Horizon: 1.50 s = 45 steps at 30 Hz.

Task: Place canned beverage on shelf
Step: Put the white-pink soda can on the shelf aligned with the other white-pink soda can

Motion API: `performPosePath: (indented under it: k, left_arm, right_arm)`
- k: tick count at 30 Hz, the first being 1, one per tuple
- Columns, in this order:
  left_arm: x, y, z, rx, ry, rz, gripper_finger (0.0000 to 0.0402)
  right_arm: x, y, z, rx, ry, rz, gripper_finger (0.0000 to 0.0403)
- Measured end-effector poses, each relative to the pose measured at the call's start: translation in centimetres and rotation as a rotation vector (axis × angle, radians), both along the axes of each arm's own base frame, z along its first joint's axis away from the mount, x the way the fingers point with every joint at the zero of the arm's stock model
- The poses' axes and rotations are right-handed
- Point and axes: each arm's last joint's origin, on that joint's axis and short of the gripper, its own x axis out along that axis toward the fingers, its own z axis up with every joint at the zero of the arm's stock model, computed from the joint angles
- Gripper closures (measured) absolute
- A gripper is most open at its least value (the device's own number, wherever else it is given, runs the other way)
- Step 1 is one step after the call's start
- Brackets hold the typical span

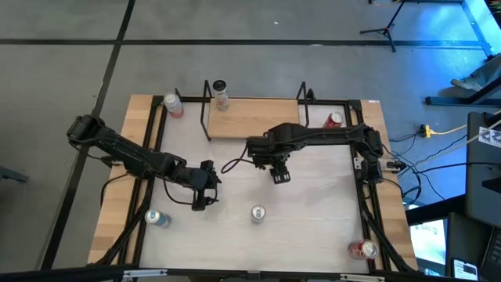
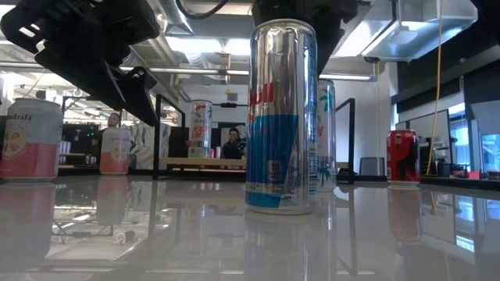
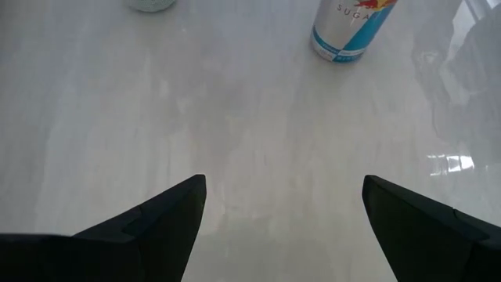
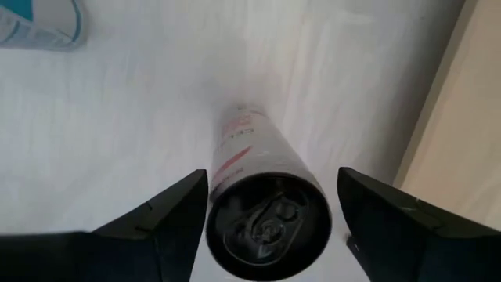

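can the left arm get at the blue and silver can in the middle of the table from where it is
Probably yes. The left gripper hangs open, holding nothing, and the blue and silver can stands alone on bare table beside it, with nothing between them.

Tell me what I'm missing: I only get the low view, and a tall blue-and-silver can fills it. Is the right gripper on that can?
Observer: No. From above, the blue-and-silver can stands alone. The right gripper is farther back, just in front of the shelf.
Operator: Is anything under it?
Observer: Yes. The right wrist view shows a pale can standing upright on the table directly below it.
Operator: And the left gripper?
Observer: The left gripper is open over bare table and holds nothing.
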Motion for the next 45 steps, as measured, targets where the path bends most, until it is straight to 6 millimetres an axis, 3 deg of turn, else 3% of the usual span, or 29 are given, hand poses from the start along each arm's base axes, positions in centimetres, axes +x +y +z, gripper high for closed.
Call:
performPosePath:
  k: [5, 9, 14, 20, 24, 30, 34, 39, 45]
  left_arm:
    - [0.0, 0.0, 0.0, 0.001, 0.000, -0.001, 0.0068]
    - [0.0, 0.0, 0.0, 0.005, -0.001, 0.004, 0.0068]
    - [0.3, 0.0, 0.3, 0.005, -0.043, 0.014, 0.0068]
    - [1.0, 0.4, 0.9, 0.010, -0.133, 0.047, 0.0068]
    - [1.7, 1.1, 1.4, 0.048, -0.218, 0.086, 0.0061]
    - [3.7, 2.5, 3.2, 0.028, -0.286, 0.132, 0.0013]
    - [6.1, 3.5, 4.3, 0.002, -0.297, 0.107, 0.0005]
    - [9.4, 4.8, 5.7, -0.028, -0.321, 0.148, 0.0003]
    - [10.6, 4.4, 6.8, -0.041, -0.380, 0.162, 0.0005]
  right_arm:
    - [-1.1, -0.1, 1.5, -0.046, 0.080, -0.003, 0.0123]
    - [-2.1, 0.3, 4.8, 0.008, -0.011, -0.061, 0.0123]
    - [-5.7, 1.8, 9.6, 0.003, -0.169, -0.068, 0.0123]
    - [-9.9, 3.6, 11.8, -0.031, -0.330, -0.108, 0.0123]
    - [-11.9, 4.3, 10.2, -0.054, -0.411, -0.118, 0.0123]
    - [-14.9, 3.8, 5.4, -0.046, -0.509, -0.135, 0.0123]
    - [-17.0, 3.4, 2.4, -0.019, -0.604, -0.149, 0.0123]
    - [-19.9, 2.5, 0.5, -0.041, -0.764, -0.212, 0.0123]
    - [-22.3, 1.6, -1.3, -0.084, -0.905, -0.331, 0.0123]
